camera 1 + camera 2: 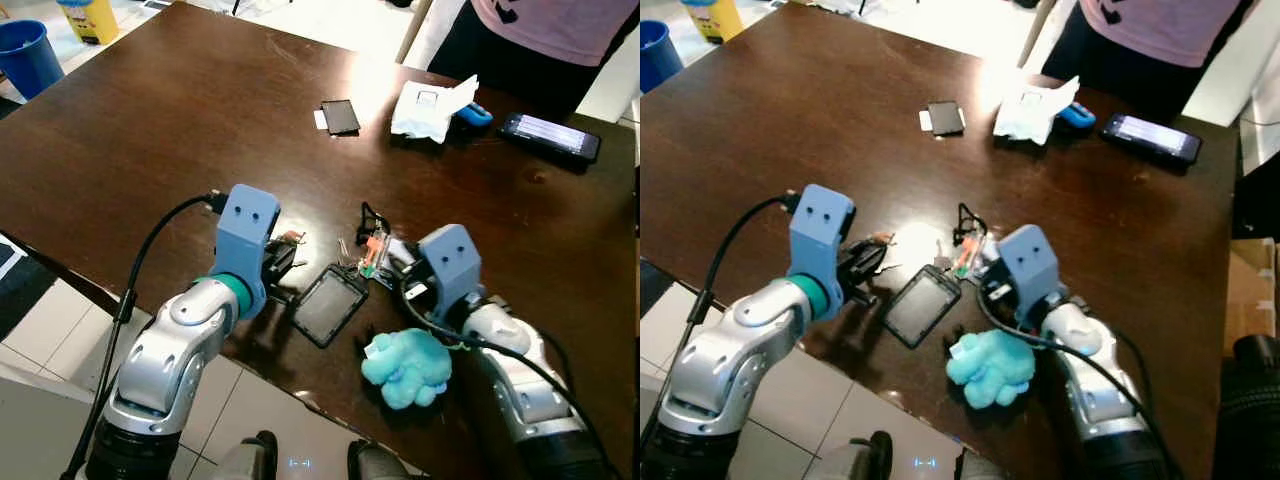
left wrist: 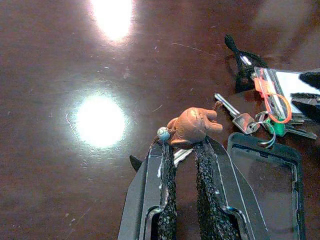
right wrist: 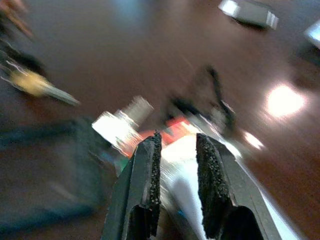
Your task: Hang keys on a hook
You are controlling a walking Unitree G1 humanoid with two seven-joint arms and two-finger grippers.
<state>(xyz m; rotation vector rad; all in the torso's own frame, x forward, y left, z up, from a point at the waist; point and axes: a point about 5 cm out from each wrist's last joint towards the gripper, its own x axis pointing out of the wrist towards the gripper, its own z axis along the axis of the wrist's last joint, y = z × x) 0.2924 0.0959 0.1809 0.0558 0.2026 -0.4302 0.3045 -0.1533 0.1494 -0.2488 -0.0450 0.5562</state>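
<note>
A bunch of keys [image 2: 246, 120] with an orange clip [image 2: 273, 102] and a green clip lies on the dark wooden table [image 1: 150, 130], tangled with a clear badge holder and a black cord [image 1: 368, 214]. My left gripper [image 2: 186, 144] hovers low over the table just left of the bunch, fingers nearly together on a small brown charm [image 2: 193, 125] with a pale bead; a silver bit shows between the fingers. My right gripper [image 3: 178, 141] hovers over the badge and keys [image 1: 371, 261] from the right, with a narrow gap between its fingers; that view is blurred.
A black phone case [image 1: 327, 305] lies between the arms, and a turquoise plush [image 1: 405, 368] sits by the near table edge. Farther back are a small flat black item, a white packet [image 1: 430, 108], and a phone [image 1: 550, 136]. A person [image 1: 545, 35] stands behind. A blue bin [image 1: 28, 55] is at far left.
</note>
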